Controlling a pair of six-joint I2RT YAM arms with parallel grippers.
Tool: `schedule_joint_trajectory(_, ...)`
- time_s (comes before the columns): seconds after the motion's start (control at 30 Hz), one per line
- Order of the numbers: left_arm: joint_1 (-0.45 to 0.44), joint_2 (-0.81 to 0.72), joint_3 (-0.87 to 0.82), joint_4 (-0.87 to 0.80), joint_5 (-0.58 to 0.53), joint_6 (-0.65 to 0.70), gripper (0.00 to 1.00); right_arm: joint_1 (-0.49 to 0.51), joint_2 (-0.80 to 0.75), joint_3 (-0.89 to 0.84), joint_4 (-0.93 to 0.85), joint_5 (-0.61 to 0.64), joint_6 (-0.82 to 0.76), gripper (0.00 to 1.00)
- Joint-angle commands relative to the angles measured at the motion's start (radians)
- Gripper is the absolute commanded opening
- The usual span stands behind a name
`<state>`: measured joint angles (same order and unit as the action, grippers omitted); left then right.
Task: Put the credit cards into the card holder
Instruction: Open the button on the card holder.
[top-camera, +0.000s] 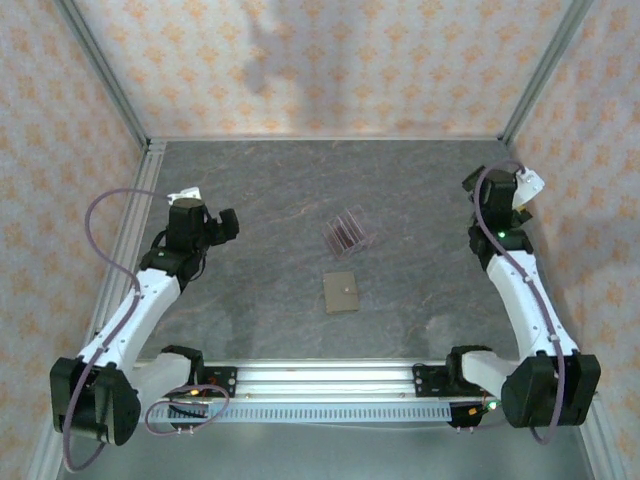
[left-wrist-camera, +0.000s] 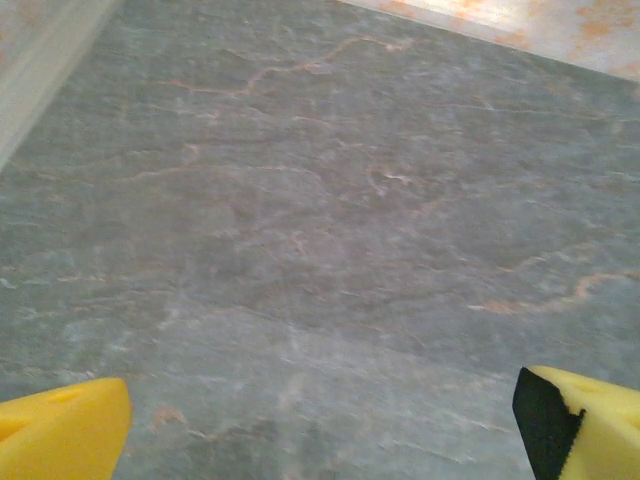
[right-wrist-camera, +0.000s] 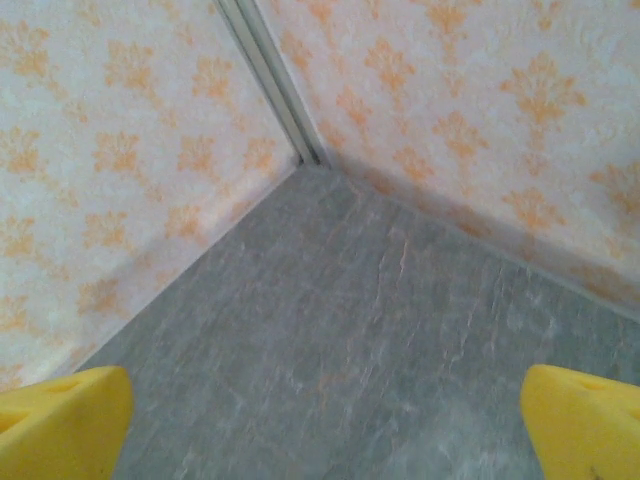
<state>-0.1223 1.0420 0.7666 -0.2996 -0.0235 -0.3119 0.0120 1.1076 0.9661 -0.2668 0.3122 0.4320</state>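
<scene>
The tan card holder (top-camera: 342, 292) lies flat near the middle of the grey table, its pale snap dot facing up. Just behind it, the dark maroon credit cards (top-camera: 345, 234) stand on edge in a clear slotted stand. My left gripper (top-camera: 222, 222) hovers at the left of the table, well apart from both, and is open with nothing in it. In the left wrist view its yellow fingertips (left-wrist-camera: 62, 430) sit wide apart over bare table. My right gripper (top-camera: 497, 183) is at the far right, open and empty, and its fingertips (right-wrist-camera: 585, 420) frame the back corner.
Patterned walls enclose the table on three sides, with metal rails (top-camera: 128, 215) along the floor edges. The wall corner (right-wrist-camera: 300, 150) is close ahead of the right gripper. An aluminium rail (top-camera: 320, 378) carrying both arm bases runs along the near edge.
</scene>
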Motion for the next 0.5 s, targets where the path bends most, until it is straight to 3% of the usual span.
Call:
schedule_joint_trajectory(0.0, -0.032, -0.054, 0.052, -0.174, 0.074, -0.072, 1.0, 0.009, -0.019, 0.061, -0.277, -0.127, 0.056, 0.99)
schedule_joint_trajectory(0.2, -0.079, -0.141, 0.038, -0.241, 0.139, -0.208, 0.99, 0.119, -0.043, 0.092, -0.438, -0.119, 0.04, 1.0)
schedule_joint_trajectory(0.33, -0.118, -0.129, 0.026, -0.309, 0.208, -0.305, 0.91, 0.171, -0.053, 0.092, -0.522, -0.201, 0.073, 0.94)
schedule_joint_trajectory(0.47, -0.225, -0.118, 0.001, -0.349, 0.224, -0.409, 0.85, 0.257, -0.089, 0.075, -0.609, -0.25, 0.081, 0.91)
